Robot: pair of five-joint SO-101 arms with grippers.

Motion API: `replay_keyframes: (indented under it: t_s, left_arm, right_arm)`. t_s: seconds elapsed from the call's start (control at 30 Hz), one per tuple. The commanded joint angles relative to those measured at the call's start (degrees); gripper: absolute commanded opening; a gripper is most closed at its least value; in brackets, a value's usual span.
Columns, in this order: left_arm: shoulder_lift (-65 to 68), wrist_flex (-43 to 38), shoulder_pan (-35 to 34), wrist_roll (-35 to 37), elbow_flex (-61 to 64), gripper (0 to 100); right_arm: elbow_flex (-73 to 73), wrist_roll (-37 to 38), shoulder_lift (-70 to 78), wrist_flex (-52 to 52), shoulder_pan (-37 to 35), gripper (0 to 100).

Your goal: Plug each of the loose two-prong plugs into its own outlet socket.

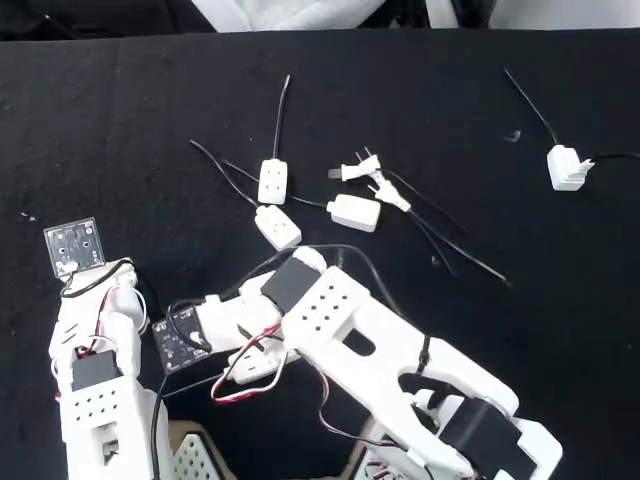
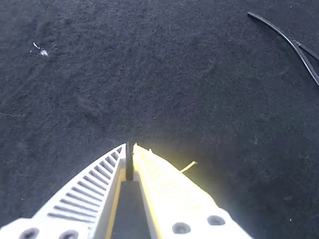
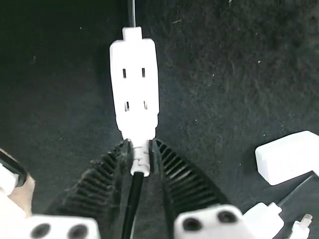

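At the near edge of the black desk [image 1: 120, 90], in the high view, two white arms stand side by side. The left arm [image 1: 95, 395] sits folded short in the near left corner and points toward the far edge. The right arm [image 1: 345, 315] rises from the near right corner and lies stretched diagonally toward the desk's middle.

Three white outlet blocks lie there: the first block [image 1: 278, 227] at that arm's tip, the second block [image 1: 272, 181] just beyond it, and the third block [image 1: 354, 212] just to the right. Two loose plugs with bare prongs lie close together beyond the third block, one plug [image 1: 360, 168] and the other plug [image 1: 390, 193]. A lone white block [image 1: 568, 168] sits near the right edge, well apart.

From the left wrist, the left gripper [image 2: 130, 148] points down at bare desk cloth. Its fingers are pressed together with nothing between them, and one black cable [image 2: 294, 42] lies well apart.

From the right wrist, the right gripper [image 3: 140, 148] is clamped on a white ribbed plug [image 3: 140, 160], whose black cord [image 3: 130, 204] runs back between the fingers. The plug touches the end of an outlet block [image 3: 133, 89], which shows two pairs of slots on its face. Another white block [image 3: 288, 157] lies beside it.
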Motion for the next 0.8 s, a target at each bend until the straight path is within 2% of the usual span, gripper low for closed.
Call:
replay_keyframes:
  t_s: [0.0,0.03,0.13,0.2,0.33,0.5,0.63,0.77]
  left_arm:
    - [-0.88,1.85,-0.75,-0.26,-2.07,3]
    - [-0.88,5.27,-1.71,-0.62,-4.0,3]
    - [-0.53,22.77,-5.76,-3.25,-14.11,3]
    - [-0.44,32.53,-5.05,-3.16,-19.56,3]
    - [-0.79,42.55,-0.31,-6.33,-24.22,3]
    - [-0.79,45.36,7.96,-4.92,-21.67,3]
    - [-0.79,37.89,17.1,1.32,-13.49,3]
    - [-0.79,29.27,26.95,4.66,-5.41,3]
  right_arm:
    - [-2.59,-0.79,0.13,0.26,-0.53,1.1]
    - [-2.59,-0.79,0.13,0.26,-0.35,1.1]
    - [-2.51,-0.79,0.13,0.26,-0.35,1.1]
    - [-2.51,-0.97,0.13,0.26,-0.35,1.1]
    - [-2.59,-0.97,0.13,1.85,0.09,1.1]
    - [-2.86,-0.88,-0.31,3.78,2.2,1.1]
    - [-2.95,-1.05,-0.4,3.87,4.22,1.1]
    - [-2.77,-2.11,-4.35,4.66,6.77,1.1]
